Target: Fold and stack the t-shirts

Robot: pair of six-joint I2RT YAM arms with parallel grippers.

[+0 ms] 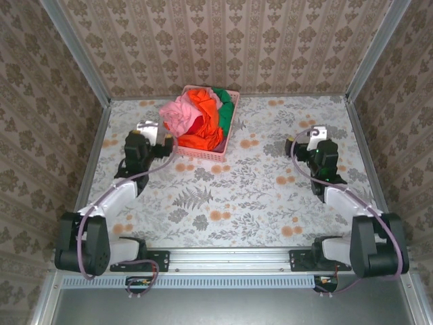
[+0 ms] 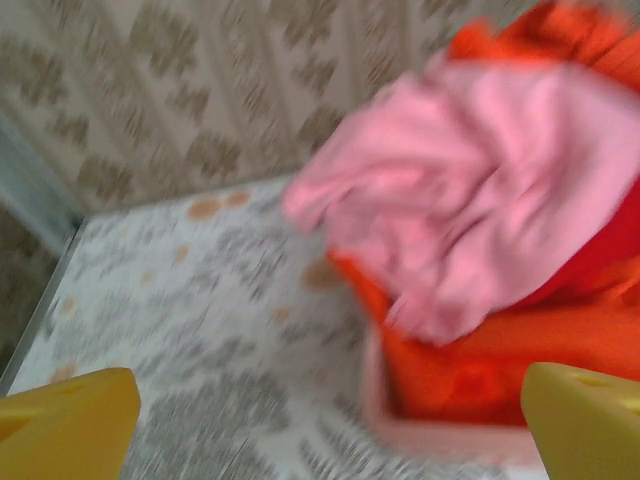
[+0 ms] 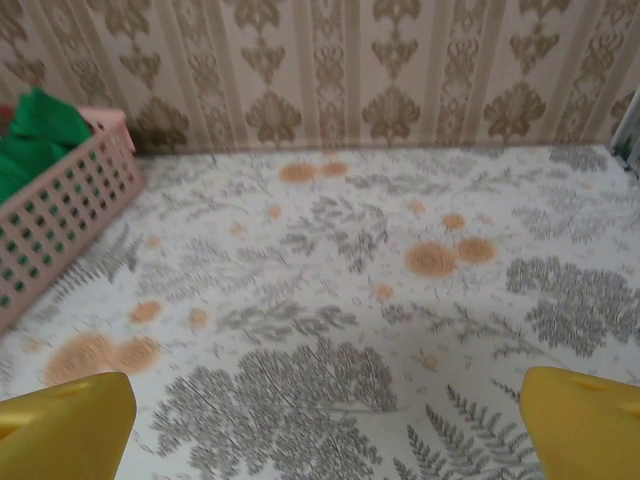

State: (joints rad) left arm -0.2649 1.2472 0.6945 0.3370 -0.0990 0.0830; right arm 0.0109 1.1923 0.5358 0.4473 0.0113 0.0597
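T-shirts (image 1: 196, 118) in basket (image 1: 203, 155) beside left tool (image 1: 164, 138); right tool (image 1: 302, 140) farther; jaws apart on both

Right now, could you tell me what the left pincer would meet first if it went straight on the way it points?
Probably the pink t-shirt hanging over the edge of the basket, with the orange t-shirt under it; blur makes depth uncertain. The left pincer is open.

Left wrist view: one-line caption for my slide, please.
Open left gripper faces a pink shirt draped over an orange shirt in the basket.
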